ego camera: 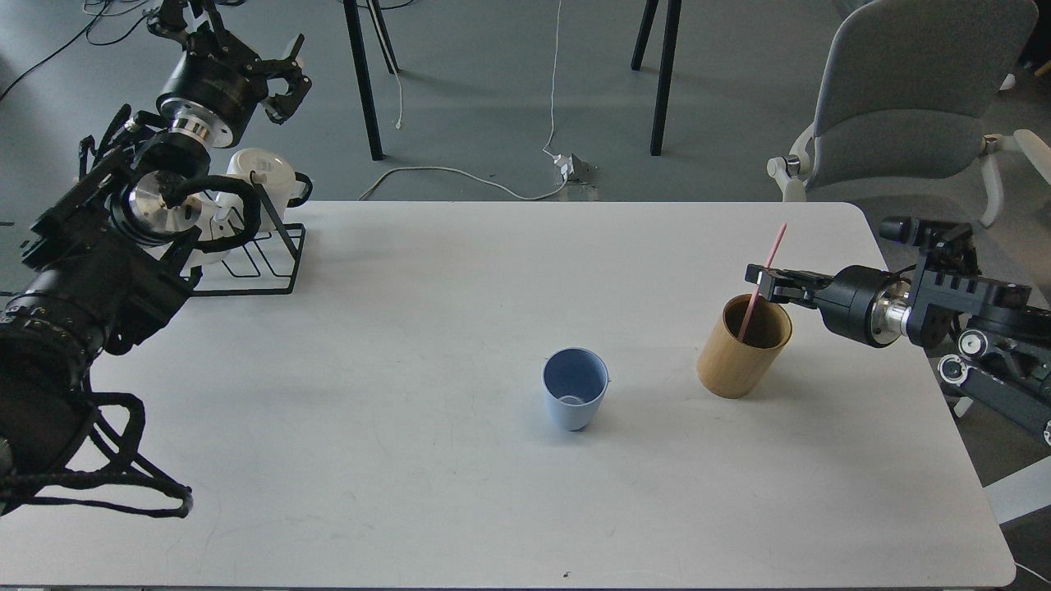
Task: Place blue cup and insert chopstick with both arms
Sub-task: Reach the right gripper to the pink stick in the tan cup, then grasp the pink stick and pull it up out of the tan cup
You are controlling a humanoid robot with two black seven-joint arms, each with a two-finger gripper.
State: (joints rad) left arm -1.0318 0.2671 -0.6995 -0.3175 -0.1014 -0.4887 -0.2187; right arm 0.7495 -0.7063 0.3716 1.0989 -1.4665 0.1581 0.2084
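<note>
The blue cup (575, 400) stands upright and empty on the white table (394, 369), right of the middle. The pink chopstick (776, 242) leans in the tan bamboo holder (733, 361), which stands to the right of the cup. My right gripper (759, 283) reaches in from the right just above the holder's rim, and its fingers are closed on the chopstick's middle. My left gripper (283, 82) is raised at the far left, beyond the table's back edge. Its fingers are spread and it holds nothing.
A black wire rack (271, 271) with white mugs (263, 176) stands at the table's back left corner, under my left arm. A grey chair (911, 90) stands behind the right edge. Table legs and cables are on the floor beyond.
</note>
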